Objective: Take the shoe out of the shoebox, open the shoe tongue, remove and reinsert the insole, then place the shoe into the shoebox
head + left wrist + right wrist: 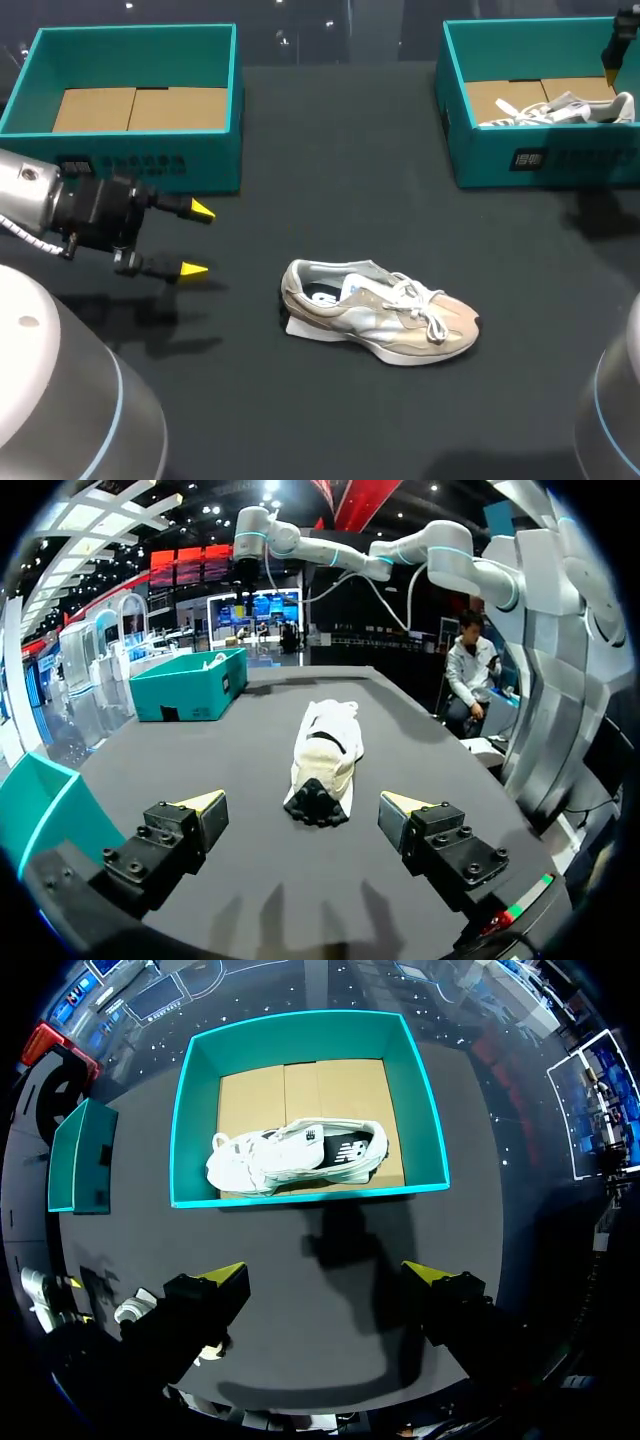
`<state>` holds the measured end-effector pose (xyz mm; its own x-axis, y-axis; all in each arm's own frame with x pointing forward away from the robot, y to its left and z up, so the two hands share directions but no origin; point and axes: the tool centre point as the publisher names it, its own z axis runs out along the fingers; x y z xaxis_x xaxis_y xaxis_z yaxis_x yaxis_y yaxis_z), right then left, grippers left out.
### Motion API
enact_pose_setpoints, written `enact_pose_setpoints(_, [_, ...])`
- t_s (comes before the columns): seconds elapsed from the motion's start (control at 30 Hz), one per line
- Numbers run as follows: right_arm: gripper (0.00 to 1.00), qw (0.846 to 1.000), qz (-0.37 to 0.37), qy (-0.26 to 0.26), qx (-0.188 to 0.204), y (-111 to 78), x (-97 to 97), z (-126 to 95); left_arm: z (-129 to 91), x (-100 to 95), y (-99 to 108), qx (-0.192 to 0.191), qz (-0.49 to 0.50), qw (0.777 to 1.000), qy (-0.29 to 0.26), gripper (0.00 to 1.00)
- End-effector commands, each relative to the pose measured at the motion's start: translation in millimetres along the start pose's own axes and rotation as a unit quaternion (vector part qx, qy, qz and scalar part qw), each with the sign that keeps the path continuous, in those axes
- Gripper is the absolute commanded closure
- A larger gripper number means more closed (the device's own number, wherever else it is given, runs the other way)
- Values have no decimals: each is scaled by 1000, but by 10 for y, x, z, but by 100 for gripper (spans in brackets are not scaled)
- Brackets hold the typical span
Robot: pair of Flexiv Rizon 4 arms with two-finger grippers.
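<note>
The left tool hangs wide open and empty, facing the heel of the shoe resting mid-way across the counter. The right tool, likewise open and empty, hovers above the right box, which holds a second shoe. The shoe looks light, soft above and firm-soled, so I'd pinch the heel collar. Laces hide the tongue, and the insole barely shows.

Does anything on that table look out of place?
The beige shoe sits out on the table, with its insole inside. A white shoe sits upright in the right box.
</note>
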<state>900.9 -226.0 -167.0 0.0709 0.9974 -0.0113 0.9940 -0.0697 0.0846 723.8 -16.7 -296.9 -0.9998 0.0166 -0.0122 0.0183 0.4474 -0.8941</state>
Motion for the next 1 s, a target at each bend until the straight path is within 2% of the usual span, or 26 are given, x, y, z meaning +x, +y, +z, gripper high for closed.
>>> enact_pose_setpoints(0.03, [0,1000,0,0,0,-1,4,0,82,44,206,2,2,1000,9,0])
enact_pose_setpoints(0.23, [0,1000,0,0,0,-1,4,0,173,-7,517,11,-4,999,31,0])
enact_pose_setpoints(0.4, [0,1000,0,0,0,-1,4,0,260,-29,694,16,-14,999,35,0])
enact_pose_setpoints(0.77, [0,1000,0,0,0,-1,4,0,402,-42,783,26,-18,999,36,0])
enact_pose_setpoints(1.0, [0,1000,0,0,0,-1,4,0,593,-49,734,30,-9,998,45,0])
